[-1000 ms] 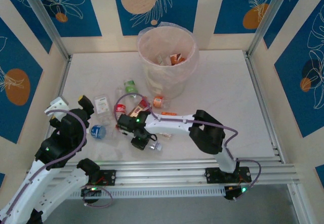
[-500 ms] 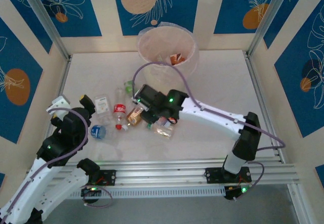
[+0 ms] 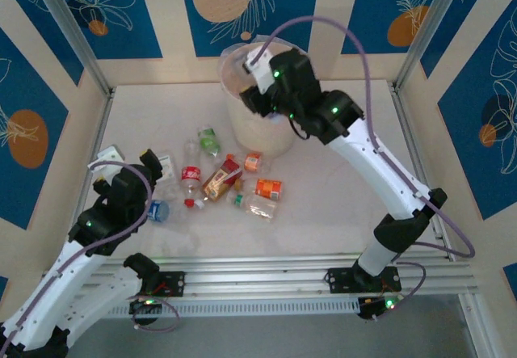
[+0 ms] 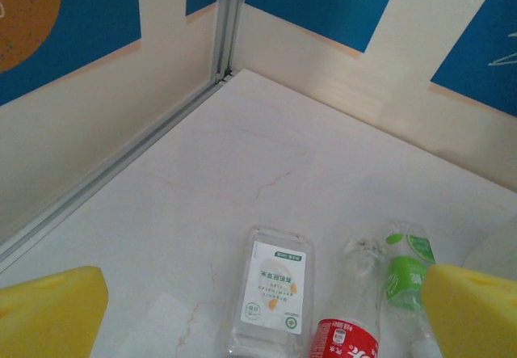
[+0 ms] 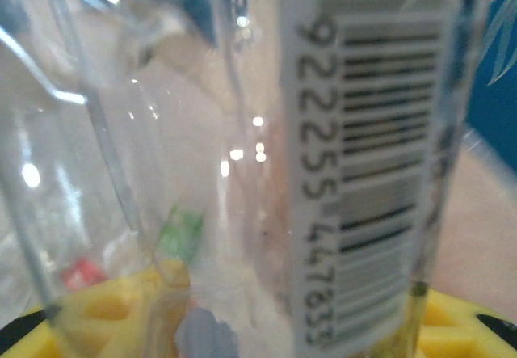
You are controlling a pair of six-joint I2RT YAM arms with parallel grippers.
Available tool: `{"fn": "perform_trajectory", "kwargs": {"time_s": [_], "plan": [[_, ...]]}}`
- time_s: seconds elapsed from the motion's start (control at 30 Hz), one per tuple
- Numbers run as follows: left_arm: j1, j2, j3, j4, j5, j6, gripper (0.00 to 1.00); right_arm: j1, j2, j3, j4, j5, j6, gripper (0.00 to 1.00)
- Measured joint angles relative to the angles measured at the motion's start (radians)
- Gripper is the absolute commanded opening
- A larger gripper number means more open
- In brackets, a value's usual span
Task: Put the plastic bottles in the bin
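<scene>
Over the near-left rim of the bin, at the back of the bench, your right tool is clamped on a barcoded bottle. The right wrist view has its clear wall and white barcode strip pressed up close, with a yellow pad beneath. Whatever lies behind the plastic is too blurred to name. The right forearm crosses above the bin's right side.

Down in front of the bin, the loose bottles lie in a tight scatter on the bench. A green-label bottle sits near the bin's left foot, with a red-label bottle just beside it. A bronze-label bottle lies tilted across the middle. A small orange-label bottle lies close to the bin's foot. A second orange bottle lies nearer you, with a clear bottle just beside it. A blue-capped bottle lies right by your left arm.

Your left tool stands open at the left of the scatter, its yellow fingers wide apart and holding nothing. Ahead of it a flat white-label bottle lies on the bench. The red-label and green-label bottles lie to its right, the green one partly behind the right finger. Beyond them the bench runs to a metal corner post.
</scene>
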Motion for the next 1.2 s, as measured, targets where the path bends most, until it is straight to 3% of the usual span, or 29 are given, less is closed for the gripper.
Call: {"fn": "perform_trajectory", "kwargs": {"time_s": [0.5, 0.77, 1.2], "plan": [[0.000, 0.016, 0.000, 0.015, 0.042, 0.033, 1.00, -0.212, 0.436, 0.480, -0.021, -0.142, 0.039, 0.48], [0.000, 0.029, 0.000, 0.018, 0.050, 0.042, 0.99, -0.269, 0.505, 0.464, -0.065, -0.186, 0.080, 0.48], [0.000, 0.044, 0.003, 0.018, 0.068, 0.062, 0.99, -0.272, 0.565, 0.413, -0.108, -0.185, 0.056, 0.50]]}}
